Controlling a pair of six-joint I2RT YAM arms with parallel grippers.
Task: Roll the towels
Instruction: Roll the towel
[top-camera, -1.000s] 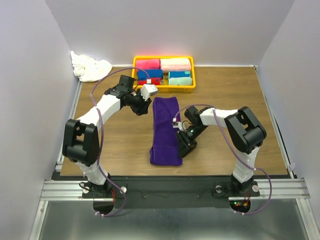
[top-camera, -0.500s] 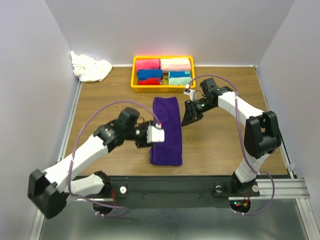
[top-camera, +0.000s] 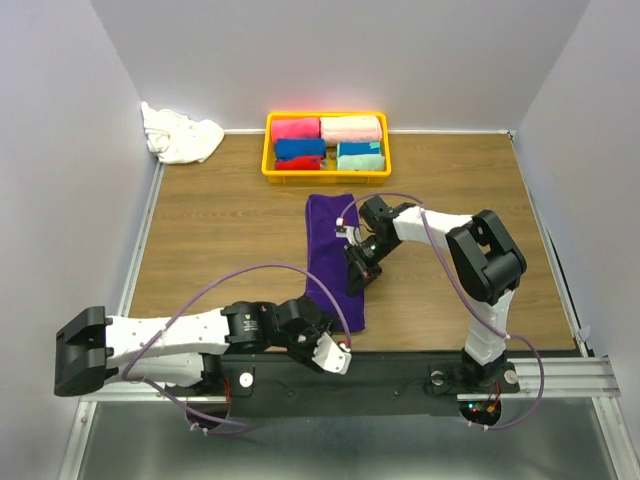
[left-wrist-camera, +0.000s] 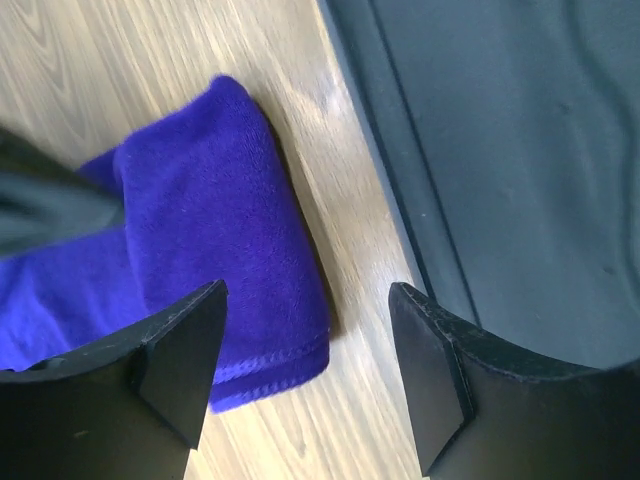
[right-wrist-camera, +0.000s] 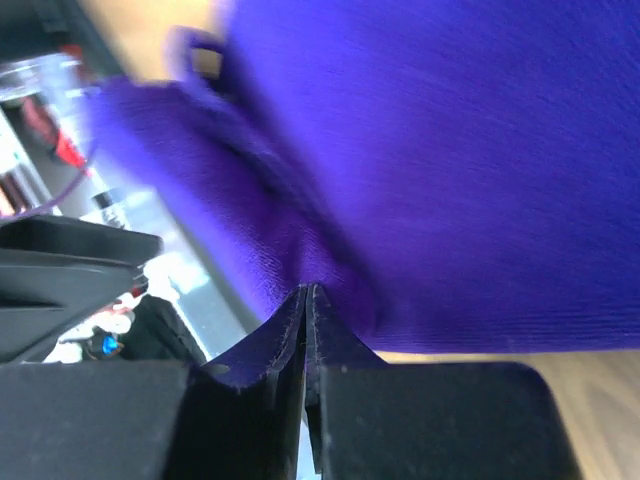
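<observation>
Right gripper (right-wrist-camera: 308, 292) pinched tight on purple towel (top-camera: 322, 232) at its right edge, left gripper (left-wrist-camera: 305, 300) spread wide over the near corner, holding nothing

Left arm flat out, right arm folded up tight

The left arm (top-camera: 190, 335) is lying low and stretched sideways along the near edge of the table. Its wrist points right, and the left gripper (top-camera: 330, 352) sits out at the end with both fingers (left-wrist-camera: 180, 350) spread wide apart and nothing between them. The right arm (top-camera: 480, 260) is bent hard at the elbow, with the forearm reaching left and the wrist tipped back toward the bases. The right gripper (top-camera: 358, 275) has its fingertips (right-wrist-camera: 300, 315) pressed together with no gap, pinching a fold of the purple towel (right-wrist-camera: 450, 150).
</observation>
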